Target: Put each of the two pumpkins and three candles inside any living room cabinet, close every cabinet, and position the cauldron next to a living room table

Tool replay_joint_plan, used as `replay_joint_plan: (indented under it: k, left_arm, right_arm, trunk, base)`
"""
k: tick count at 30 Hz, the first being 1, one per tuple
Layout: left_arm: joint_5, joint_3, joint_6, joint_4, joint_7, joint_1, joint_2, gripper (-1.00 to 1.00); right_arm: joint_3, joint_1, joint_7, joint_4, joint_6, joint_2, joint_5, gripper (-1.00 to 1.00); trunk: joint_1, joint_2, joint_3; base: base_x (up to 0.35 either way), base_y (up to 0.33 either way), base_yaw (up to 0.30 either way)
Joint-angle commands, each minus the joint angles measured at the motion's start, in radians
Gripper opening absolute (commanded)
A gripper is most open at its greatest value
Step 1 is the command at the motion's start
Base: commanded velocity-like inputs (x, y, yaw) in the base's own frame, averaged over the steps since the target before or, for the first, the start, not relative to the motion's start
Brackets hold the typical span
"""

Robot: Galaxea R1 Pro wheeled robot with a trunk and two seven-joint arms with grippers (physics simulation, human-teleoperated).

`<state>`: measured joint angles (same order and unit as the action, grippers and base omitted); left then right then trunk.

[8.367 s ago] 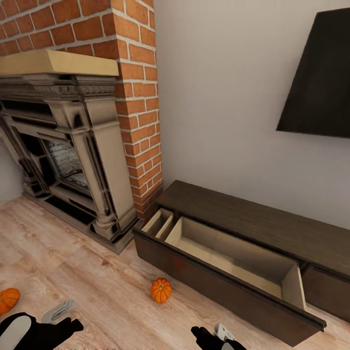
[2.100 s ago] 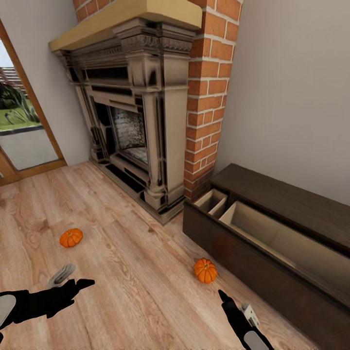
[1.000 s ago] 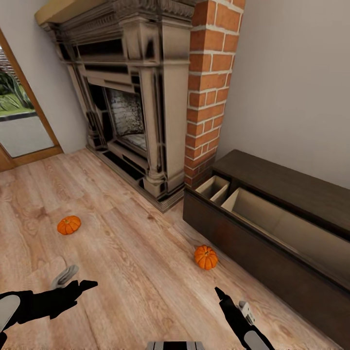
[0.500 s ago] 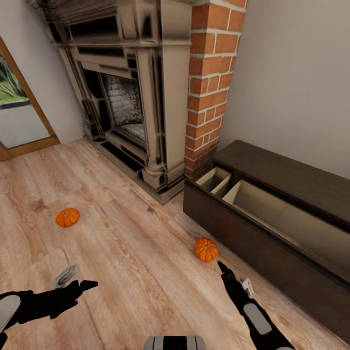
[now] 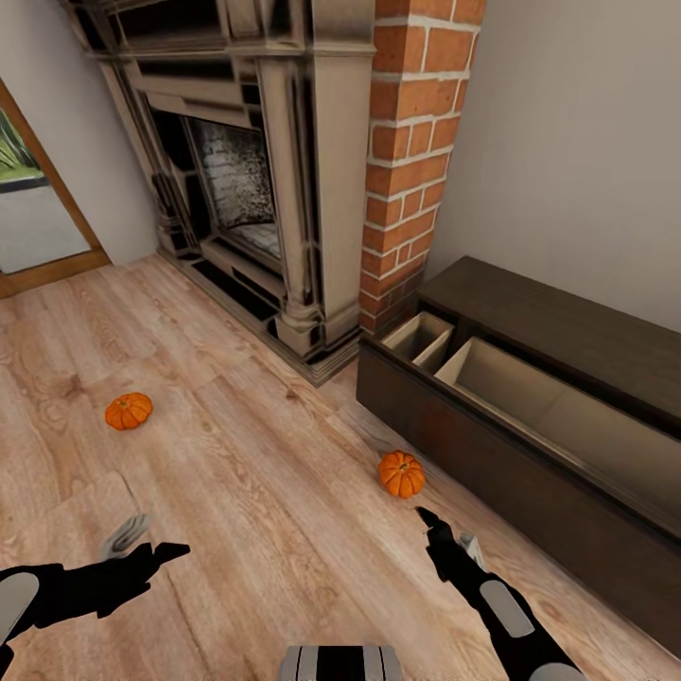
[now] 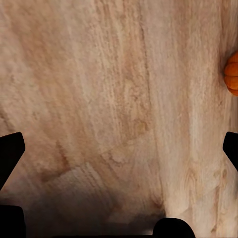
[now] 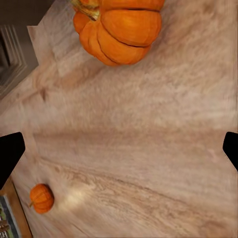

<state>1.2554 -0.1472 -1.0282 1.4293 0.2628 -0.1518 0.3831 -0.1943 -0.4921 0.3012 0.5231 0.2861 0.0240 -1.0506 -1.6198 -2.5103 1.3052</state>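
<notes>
Two orange pumpkins lie on the wooden floor. One pumpkin rests just in front of the cabinet's pulled-out drawer, whose beige inside holds nothing that I can see. My right gripper is open and hovers a short way before this pumpkin, not touching it. The other pumpkin sits further left on open floor. My left gripper is open above bare floor, well short of that pumpkin. The candles and the cauldron are out of view.
A dark carved fireplace and a brick column stand at the back, left of the cabinet. A glass door is at the far left. Wood floor stretches between the pumpkins. My base shows at the lower edge.
The head view has tilted down and swung left since the oldest frame. My right arm has reached forward, closer to the pumpkin by the drawer. The left arm has held still.
</notes>
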Motion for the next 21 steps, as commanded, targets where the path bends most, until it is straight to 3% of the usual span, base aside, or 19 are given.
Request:
replay_joint_plan:
  k: [1,5,9,17,19,21]
  left_arm:
    - [0.000,0.000,0.000,0.000,-0.001,0.000,0.000,1.00]
    - [0.001,0.000,0.000,0.004,-0.015,0.000,-0.001,1.00]
    - [0.001,0.000,0.001,0.006,-0.031,0.000,-0.002,1.00]
    - [0.001,0.001,0.002,0.007,-0.031,0.000,-0.010,1.00]
    - [0.001,0.003,0.001,0.007,-0.029,0.000,-0.021,1.00]
    - [-0.001,0.006,0.001,0.008,-0.026,0.000,-0.055,1.00]
  right_arm:
    - [-0.010,0.001,0.001,0.000,0.000,0.000,0.000,1.00]
    - [-0.027,0.007,0.003,0.000,0.001,-0.001,0.001,1.00]
    - [-0.029,0.011,0.017,0.001,0.002,-0.001,0.000,1.00]
    - [-0.030,0.012,0.178,0.002,-0.002,-0.008,0.004,1.00]
    - [-0.030,0.011,0.206,0.002,-0.016,-0.020,0.003,1.00]
    - [-0.030,0.010,0.216,0.002,-0.035,-0.025,0.002,1.00]
  trunk:
    - [0.000,0.000,0.000]
    - [0.000,0.000,0.000]
    - [-0.002,-0.001,0.015]
    - [-0.005,-0.003,0.046]
    - [-0.006,-0.003,0.054]
    - [-0.007,-0.004,0.062]
  base:
    - [0.000,0.000,0.000]
    - [0.000,0.000,0.000]
    - [0.000,0.000,0.000]
    - [0.000,0.000,0.000]
    - [0.000,0.000,0.000]
    - [0.000,0.000,0.000]
